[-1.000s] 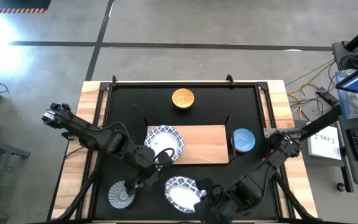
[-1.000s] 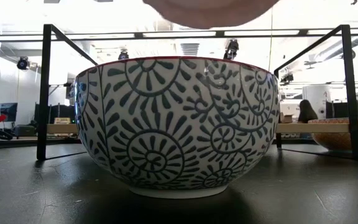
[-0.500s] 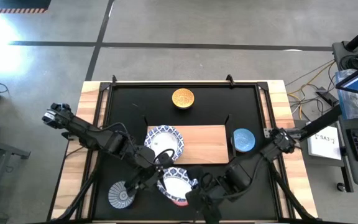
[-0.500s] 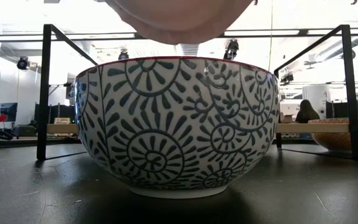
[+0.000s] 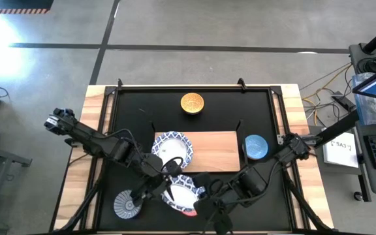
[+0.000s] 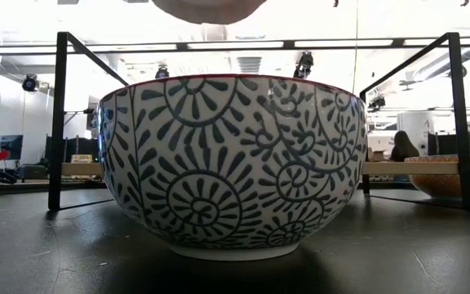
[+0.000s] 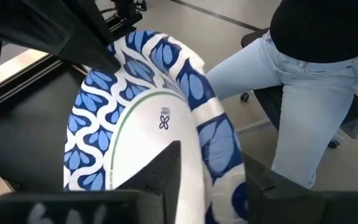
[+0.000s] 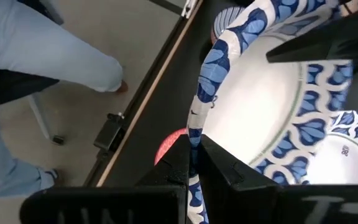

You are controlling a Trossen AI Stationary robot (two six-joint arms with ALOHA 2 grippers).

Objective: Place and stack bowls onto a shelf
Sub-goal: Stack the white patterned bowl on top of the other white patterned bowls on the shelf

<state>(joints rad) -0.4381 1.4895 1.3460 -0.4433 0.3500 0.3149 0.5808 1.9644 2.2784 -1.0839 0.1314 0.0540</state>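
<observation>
The right jaws pinch and the open left jaws straddle opposite rims of your wide blue-and-white patterned bowl (image 5: 183, 194), hanging over the black bench (image 5: 136, 111) beside the light-wood shelf (image 5: 215, 151), probably a handover.

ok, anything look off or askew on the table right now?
One oddity: both pincers are on the same blue-and-white bowl at the near edge. The right pincer is shut on its rim and the left pincer straddles the rim opposite. It hangs above the red-rimmed patterned bowl.
</observation>
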